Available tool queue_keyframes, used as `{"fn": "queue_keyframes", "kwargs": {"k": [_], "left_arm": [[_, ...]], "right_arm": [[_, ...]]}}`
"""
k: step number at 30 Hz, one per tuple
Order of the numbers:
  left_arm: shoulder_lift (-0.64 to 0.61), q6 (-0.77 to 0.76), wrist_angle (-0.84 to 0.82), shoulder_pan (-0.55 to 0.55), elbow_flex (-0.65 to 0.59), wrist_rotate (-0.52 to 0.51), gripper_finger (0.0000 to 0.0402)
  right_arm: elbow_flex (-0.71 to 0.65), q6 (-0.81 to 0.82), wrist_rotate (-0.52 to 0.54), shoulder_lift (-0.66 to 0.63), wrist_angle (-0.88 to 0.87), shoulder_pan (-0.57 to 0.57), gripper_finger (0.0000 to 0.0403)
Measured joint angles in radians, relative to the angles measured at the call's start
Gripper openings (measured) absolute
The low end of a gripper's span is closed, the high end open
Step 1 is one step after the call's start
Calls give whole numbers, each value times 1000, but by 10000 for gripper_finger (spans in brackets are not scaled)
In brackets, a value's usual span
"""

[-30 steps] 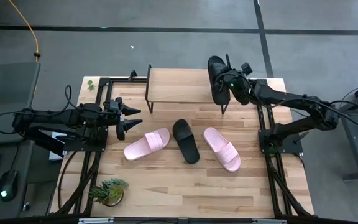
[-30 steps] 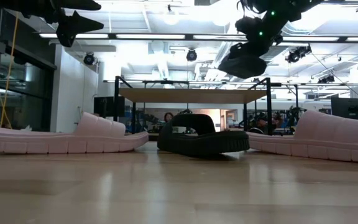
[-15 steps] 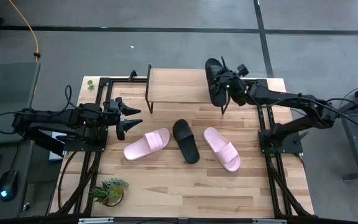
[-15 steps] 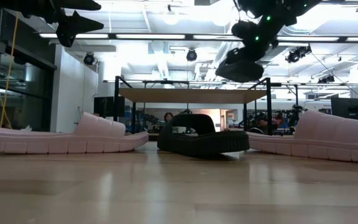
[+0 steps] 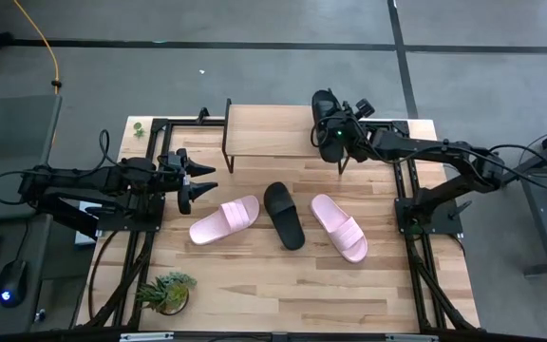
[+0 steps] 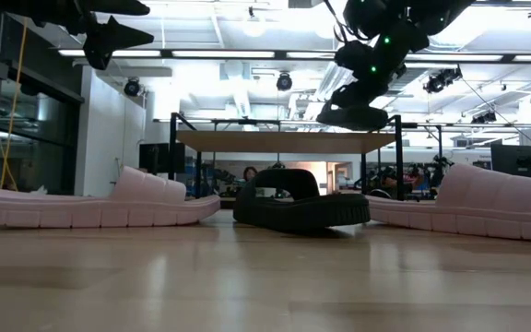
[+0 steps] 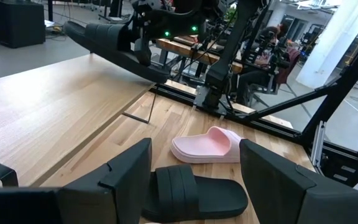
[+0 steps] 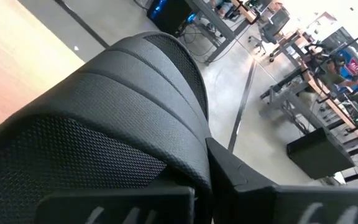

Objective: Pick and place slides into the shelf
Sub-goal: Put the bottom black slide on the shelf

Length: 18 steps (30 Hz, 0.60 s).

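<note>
My right gripper point(image 5: 336, 134) is shut on a black slide point(image 5: 326, 122) and holds it just above the right end of the shelf point(image 5: 273, 130). In the low view this slide point(image 6: 352, 114) hovers over the light wood shelf top point(image 6: 275, 141). One black slide point(image 5: 284, 216) lies sole-down on the table between two pink slides point(image 5: 224, 219) point(image 5: 339, 226). My left gripper point(image 5: 203, 180) waits open at the table's left side, above the tabletop. The left wrist view shows the held slide point(image 7: 114, 45) over the shelf top point(image 7: 42, 106). My right gripper holds the black slide at its wide strap point(image 8: 123, 106), coming from the table's right side. One finger point(image 8: 253, 177) lies against the strap's edge; the other is hidden under the strap. The slide is lifted clear and tilted, its sole point(image 6: 350, 118) just above the shelf top.
A small potted plant point(image 5: 165, 290) stands near the table's near left corner. Black metal frames point(image 5: 150, 190) run along the table's left and right sides. The rest of the shelf top, left of the held slide, is bare wood.
My right gripper has carried the black slide down toward the shelf top and a little toward the table's left. The slide now hangs lower and closer to the wood top than a second ago. The left arm and the three slides on the table have kept still.
</note>
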Motion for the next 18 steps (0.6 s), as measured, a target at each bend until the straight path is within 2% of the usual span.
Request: {"fn": "queue_keyframes", "kwargs": {"k": [18], "left_arm": [[0,0,0,0,0,0,225]], "right_arm": [[0,-12,-17,0,-64,-26,0]]}}
